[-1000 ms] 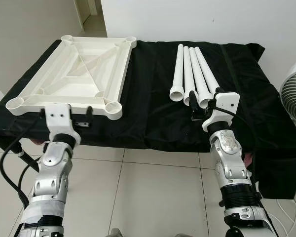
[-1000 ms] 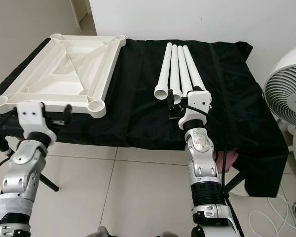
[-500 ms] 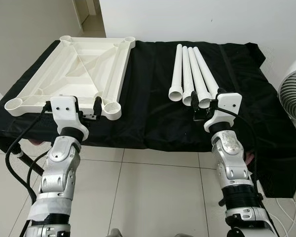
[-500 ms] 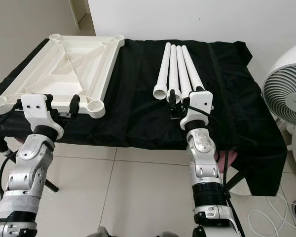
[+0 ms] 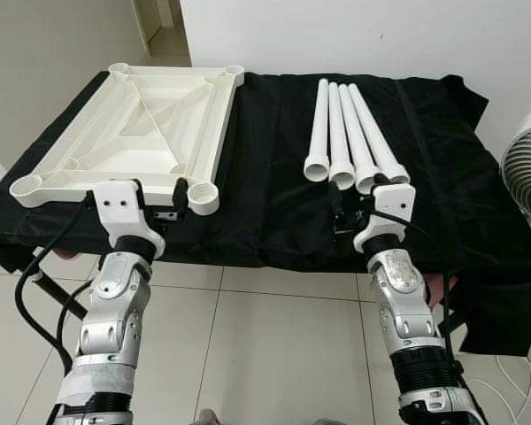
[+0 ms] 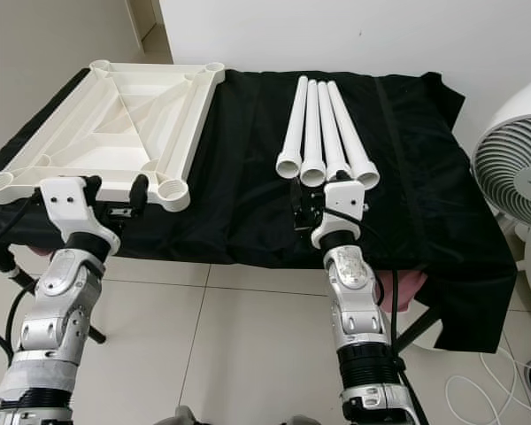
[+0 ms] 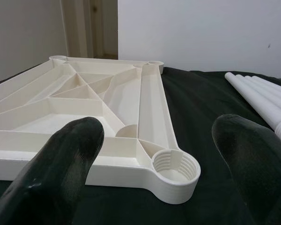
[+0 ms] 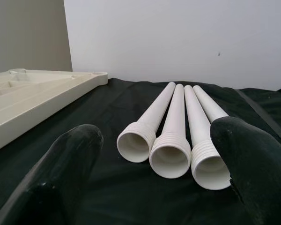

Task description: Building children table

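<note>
Facing upturned tabletop [image 5: 133, 133], four legs [image 5: 350, 137] alongside, both tools spread

A table draped in a black cloth [image 5: 274, 168] is seen standing on a floor of pale tiles [image 5: 265, 336], the cloth hanging over the near edge and down the right-hand side. On the left half of the cloth a white plastic tabletop [image 5: 133, 133] is laid upside down, its ribbed underside turned up and a round threaded socket [image 7: 175, 171] set at each corner. On the right half, well apart from the tabletop, four white tube legs [image 5: 345, 137] are laid side by side, touching one another, their wider threaded open ends turned toward the near edge
</note>
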### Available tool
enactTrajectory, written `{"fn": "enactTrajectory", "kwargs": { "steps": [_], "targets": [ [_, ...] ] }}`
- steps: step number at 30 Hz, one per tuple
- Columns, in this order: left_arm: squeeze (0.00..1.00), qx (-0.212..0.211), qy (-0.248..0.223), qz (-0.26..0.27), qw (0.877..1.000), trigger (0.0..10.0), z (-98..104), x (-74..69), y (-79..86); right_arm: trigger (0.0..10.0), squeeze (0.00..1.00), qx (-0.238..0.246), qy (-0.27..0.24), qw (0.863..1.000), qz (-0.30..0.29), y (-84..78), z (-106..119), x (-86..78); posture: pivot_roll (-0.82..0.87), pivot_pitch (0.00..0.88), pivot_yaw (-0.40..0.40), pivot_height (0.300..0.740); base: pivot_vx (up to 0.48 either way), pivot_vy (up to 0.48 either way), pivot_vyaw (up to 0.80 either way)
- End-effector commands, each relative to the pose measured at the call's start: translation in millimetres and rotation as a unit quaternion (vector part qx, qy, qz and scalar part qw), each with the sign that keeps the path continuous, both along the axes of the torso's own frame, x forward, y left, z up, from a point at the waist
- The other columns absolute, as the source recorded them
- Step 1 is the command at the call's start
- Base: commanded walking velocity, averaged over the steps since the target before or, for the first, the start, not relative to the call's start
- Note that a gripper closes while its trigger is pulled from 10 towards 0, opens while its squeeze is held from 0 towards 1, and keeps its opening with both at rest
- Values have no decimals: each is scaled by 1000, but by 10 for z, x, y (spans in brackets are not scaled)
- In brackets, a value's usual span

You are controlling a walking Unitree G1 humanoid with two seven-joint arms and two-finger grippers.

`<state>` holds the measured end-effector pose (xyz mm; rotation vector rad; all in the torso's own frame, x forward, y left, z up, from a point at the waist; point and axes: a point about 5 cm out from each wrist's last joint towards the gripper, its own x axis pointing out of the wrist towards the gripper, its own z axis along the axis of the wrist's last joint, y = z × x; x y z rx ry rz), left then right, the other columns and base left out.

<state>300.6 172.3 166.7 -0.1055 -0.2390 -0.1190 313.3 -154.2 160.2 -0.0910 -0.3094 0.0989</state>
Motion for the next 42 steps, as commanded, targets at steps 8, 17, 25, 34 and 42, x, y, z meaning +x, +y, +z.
{"fn": "enactTrajectory", "kwargs": {
  "steps": [8, 17, 25, 34, 42],
  "targets": [
    [0, 27, 2, 1, 1000, 10000, -65, -2, -5, 10000, 0, -17, -14, 1000, 1, 39, 42, 33, -75, 6, 86, 740, 0, 0, 0],
    [0, 25, -2, -6, 1000, 10000, -21, 35, 34, 10000, 0, -21, -17, 1000, -11, -26, 65, 62, -72, 4, 82, 740, 0, 0, 0],
    [0, 23, -14, -19, 999, 10000, 55, 93, 38, 10000, 0, -22, -19, 999, -20, -60, 104, 120, -57, 25, 61, 740, 0, 0, 0],
    [0, 25, -28, -16, 999, 10000, 151, 161, 81, 10000, 0, -23, -28, 999, -23, -64, 177, 205, -54, 22, 59, 740, 0, 0, 0],
    [0, 18, -29, -9, 999, 10000, 154, 165, 108, 10000, 0, -24, -32, 999, -25, -76, 199, 224, -54, 22, 59, 740, 0, 0, 0]
  ]
}}
